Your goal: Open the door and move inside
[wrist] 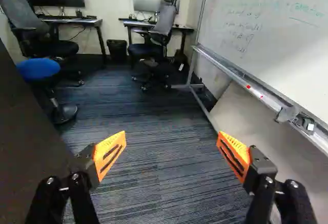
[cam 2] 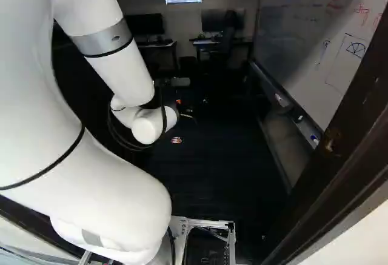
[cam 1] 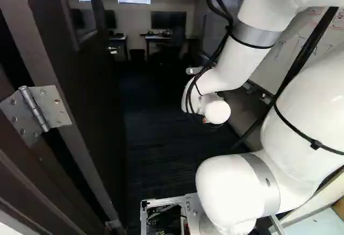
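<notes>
The door (cam 1: 91,95) is seen open at the left of the left base view, carried on a metal hinge (cam 1: 36,108) at its frame. The pincer (cam 2: 182,117) is spread wide — its orange pads (wrist: 109,155) are parted, with nothing held, and dark carpet (wrist: 159,167) is seen between them. In the wrist view, a blue stool (wrist: 38,69) is partly hidden by the door; an office chair (wrist: 160,26) is placed well ahead, and a whiteboard (cam 2: 327,46) is set across the room from the door.
</notes>
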Controlling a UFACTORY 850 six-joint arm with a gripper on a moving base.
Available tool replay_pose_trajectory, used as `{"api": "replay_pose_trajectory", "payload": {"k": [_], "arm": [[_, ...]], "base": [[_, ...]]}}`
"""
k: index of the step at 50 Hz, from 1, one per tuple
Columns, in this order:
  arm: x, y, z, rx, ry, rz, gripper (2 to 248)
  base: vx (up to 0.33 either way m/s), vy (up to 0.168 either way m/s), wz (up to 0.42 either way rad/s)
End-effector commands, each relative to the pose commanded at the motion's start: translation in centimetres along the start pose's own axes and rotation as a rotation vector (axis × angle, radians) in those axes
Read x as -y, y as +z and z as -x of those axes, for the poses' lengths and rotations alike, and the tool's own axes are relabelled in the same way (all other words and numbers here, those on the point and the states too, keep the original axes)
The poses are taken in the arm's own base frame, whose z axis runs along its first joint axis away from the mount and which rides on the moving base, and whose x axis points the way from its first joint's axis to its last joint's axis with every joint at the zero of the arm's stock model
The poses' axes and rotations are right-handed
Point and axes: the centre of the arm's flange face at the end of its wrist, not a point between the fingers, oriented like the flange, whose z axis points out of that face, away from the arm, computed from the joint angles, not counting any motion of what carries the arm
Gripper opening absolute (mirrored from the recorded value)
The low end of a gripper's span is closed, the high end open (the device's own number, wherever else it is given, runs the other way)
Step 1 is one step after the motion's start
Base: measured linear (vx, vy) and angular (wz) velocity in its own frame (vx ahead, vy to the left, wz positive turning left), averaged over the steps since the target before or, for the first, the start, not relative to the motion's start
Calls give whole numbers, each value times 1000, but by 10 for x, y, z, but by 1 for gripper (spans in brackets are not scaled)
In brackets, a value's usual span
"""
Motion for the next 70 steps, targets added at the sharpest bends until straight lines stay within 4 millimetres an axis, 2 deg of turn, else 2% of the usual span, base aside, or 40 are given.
{"api": "replay_pose_trajectory", "payload": {"k": [37, 70], "arm": [[0, 0, 0, 0, 0, 0, 247], [0, 0, 0, 0, 0, 0, 247]], "base": [[78, -15, 29], [151, 1, -7]]}}
